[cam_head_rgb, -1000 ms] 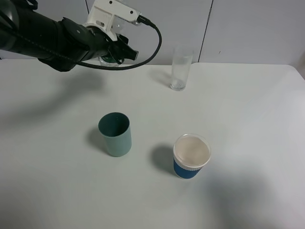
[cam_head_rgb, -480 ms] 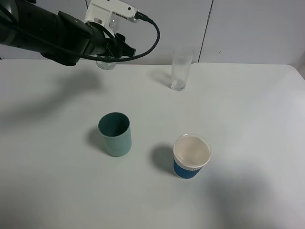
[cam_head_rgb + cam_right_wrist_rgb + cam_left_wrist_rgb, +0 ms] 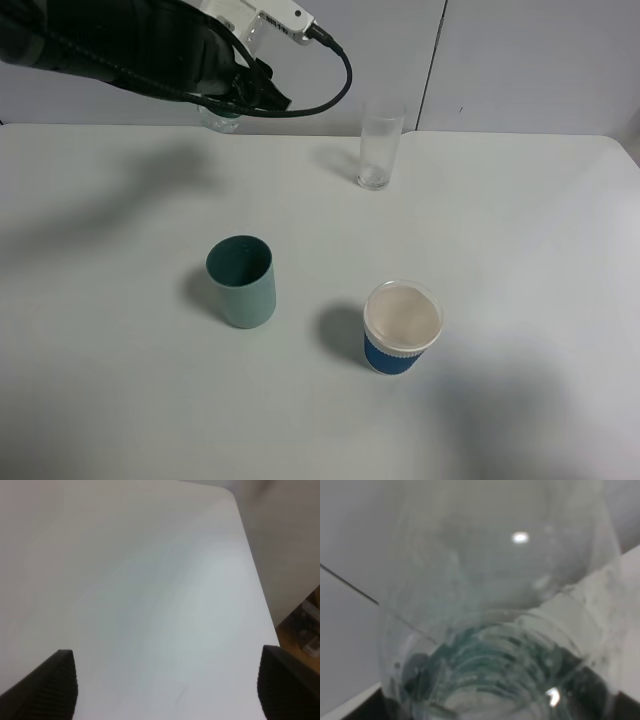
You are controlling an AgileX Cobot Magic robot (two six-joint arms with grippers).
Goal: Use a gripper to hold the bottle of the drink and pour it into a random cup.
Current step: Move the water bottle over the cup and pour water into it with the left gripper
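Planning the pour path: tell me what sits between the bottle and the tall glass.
Bare table only, between bottle and glass; black cable loops above. High camera.

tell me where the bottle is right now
In the high view the bottle is back left, gripped by the left claw near the table's far edge, left of the glass and behind the teal cup.
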